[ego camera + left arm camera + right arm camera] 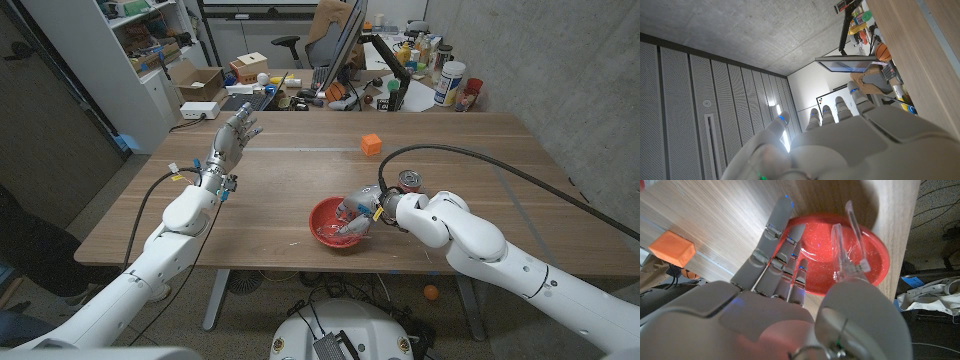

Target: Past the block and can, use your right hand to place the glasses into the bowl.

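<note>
Here the right hand [790,275] holds clear glasses [847,255] over the red bowl [875,250]; no writing is readable.

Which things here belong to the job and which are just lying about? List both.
Job: right hand, clear glasses at its thumb, red bowl.

Lying about: orange block, can, raised left hand, desk clutter behind the table.

The right hand [775,287] reaches over the red bowl [875,260], clear glasses [850,255] by its thumb. An orange block [672,249] sits on the table [715,210].
</note>
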You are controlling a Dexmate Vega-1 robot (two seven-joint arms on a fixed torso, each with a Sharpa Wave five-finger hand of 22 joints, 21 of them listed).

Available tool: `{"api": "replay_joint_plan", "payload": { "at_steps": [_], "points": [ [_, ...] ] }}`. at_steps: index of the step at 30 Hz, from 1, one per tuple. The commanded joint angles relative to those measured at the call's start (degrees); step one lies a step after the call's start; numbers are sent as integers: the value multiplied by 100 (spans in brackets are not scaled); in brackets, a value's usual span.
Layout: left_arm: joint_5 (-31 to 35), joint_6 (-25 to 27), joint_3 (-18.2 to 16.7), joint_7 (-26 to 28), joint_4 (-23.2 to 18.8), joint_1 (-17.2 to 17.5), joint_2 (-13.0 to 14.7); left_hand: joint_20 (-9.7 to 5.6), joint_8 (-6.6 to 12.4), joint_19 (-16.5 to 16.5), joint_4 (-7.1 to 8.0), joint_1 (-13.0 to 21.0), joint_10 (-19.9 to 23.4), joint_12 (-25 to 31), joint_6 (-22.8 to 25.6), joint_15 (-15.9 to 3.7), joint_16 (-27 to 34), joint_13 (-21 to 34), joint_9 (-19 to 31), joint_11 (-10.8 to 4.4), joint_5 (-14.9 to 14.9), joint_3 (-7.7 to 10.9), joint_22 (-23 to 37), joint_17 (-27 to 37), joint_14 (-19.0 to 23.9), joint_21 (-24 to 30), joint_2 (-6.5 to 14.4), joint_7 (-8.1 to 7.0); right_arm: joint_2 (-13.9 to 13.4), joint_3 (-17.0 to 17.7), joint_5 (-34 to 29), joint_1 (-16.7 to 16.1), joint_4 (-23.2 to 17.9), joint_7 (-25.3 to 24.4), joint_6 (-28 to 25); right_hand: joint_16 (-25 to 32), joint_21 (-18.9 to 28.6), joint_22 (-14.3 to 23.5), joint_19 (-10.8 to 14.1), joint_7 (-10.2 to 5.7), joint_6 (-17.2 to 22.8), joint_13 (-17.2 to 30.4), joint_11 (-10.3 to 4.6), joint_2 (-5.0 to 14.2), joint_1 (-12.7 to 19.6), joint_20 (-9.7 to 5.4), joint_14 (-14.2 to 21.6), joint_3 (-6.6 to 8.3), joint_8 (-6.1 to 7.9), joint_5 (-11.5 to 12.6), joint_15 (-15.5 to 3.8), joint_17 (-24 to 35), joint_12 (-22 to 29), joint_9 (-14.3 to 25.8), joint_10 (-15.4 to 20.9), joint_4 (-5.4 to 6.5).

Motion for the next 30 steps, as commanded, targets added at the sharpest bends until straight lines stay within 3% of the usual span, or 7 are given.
{"api": "replay_joint_plan", "payload": {
  "at_steps": [1,4,9,11,17,22,30],
  "points": [
    [7,16,17,2,3,-18,-13,-2,-22,0,0,-40,-22,17,-13,-7,-18,22,11,22,43,-3,17,27,21,-4,528,16,-37,16,253,56,26,-39,-34,-107,-110,-9,-110,42,-127,-44,42,19,-80,252,-225,-86,43,120,-116,-137,-146,6,-208,73],
    [9,13,21,-6,9,-19,-10,-3,-22,2,-1,-39,-22,16,-15,-14,-18,22,11,27,44,-2,17,27,25,-6,529,16,-51,42,351,47,42,-139,-25,-140,-180,-19,-157,62,-158,-79,51,123,-136,384,-382,-94,66,164,-64,-208,-231,2,-301,139],
    [11,-5,15,-4,15,-16,-12,-6,-23,4,-2,-36,-21,17,-21,-15,-20,22,11,21,44,-2,17,27,26,-10,529,21,-69,52,436,41,47,-231,-55,-118,-228,-25,-158,61,-132,-105,70,297,-167,418,-402,-56,95,202,-35,-256,-254,0,-266,206],
    [-8,-5,16,-25,18,-16,-10,-6,-23,5,-2,-36,-23,16,-22,-14,-19,22,11,21,44,-2,17,27,29,-11,529,19,-85,52,425,22,51,-347,-52,-101,-267,-33,-143,57,-93,-122,61,458,-214,435,-404,-17,117,226,-24,-289,-268,-1,-237,276],
    [-26,-3,19,-40,28,-18,-13,-7,-21,7,-3,-34,-22,16,-18,-21,-22,22,11,23,45,-2,17,26,27,-15,528,22,-117,61,430,-1,55,-571,-21,-104,-373,-41,-186,63,-69,-159,69,598,-384,536,-478,-43,133,243,20,-370,-306,-4,-194,394],
    [-4,-5,9,-12,18,-9,-5,-9,-20,9,-4,-33,-22,16,-18,-22,-22,22,11,16,45,-2,17,26,32,-18,527,20,-138,82,526,19,78,-655,26,-107,-413,-41,-190,73,-96,-175,78,644,-453,572,-519,-59,123,246,41,-408,-333,-6,-203,428],
    [-21,-4,9,-30,25,-17,-6,-7,-20,12,-4,-32,-19,17,-19,-17,-22,22,10,11,46,-2,17,26,36,-22,526,19,-154,69,538,75,90,-751,89,-105,-573,-55,-203,122,-185,-226,194,488,-855,736,-602,-301,103,216,133,-536,-414,-11,-221,509]
  ]
}}
